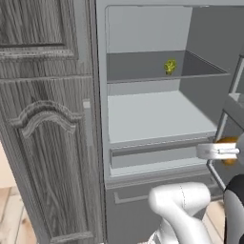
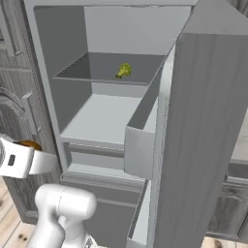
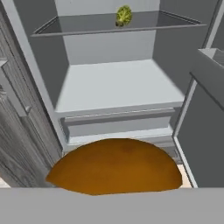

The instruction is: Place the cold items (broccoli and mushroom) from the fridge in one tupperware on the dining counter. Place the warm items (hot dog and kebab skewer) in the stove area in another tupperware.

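The broccoli (image 1: 170, 66) (image 2: 124, 70) (image 3: 124, 15), small and yellow-green, lies on the upper shelf of the open fridge, toward the front. The mushroom (image 3: 114, 166), a brown-orange dome, sits right in front of the hand camera and hides the fingertips. From the base cameras the same mushroom (image 1: 229, 148) (image 2: 29, 144) shows at the end of my hand, out in front of the fridge at the height of its lower drawer. My gripper (image 1: 227, 151) (image 2: 25, 150) is shut on it. The hot dog, kebab skewer and tupperware are out of view.
The fridge door (image 2: 208, 121) stands open on the right, its grey door bin (image 2: 140, 147) jutting inward. The middle shelf (image 1: 157, 114) is bare, with a drawer (image 1: 157, 155) below it. A tall dark wooden cabinet (image 1: 47, 143) flanks the fridge on the left.
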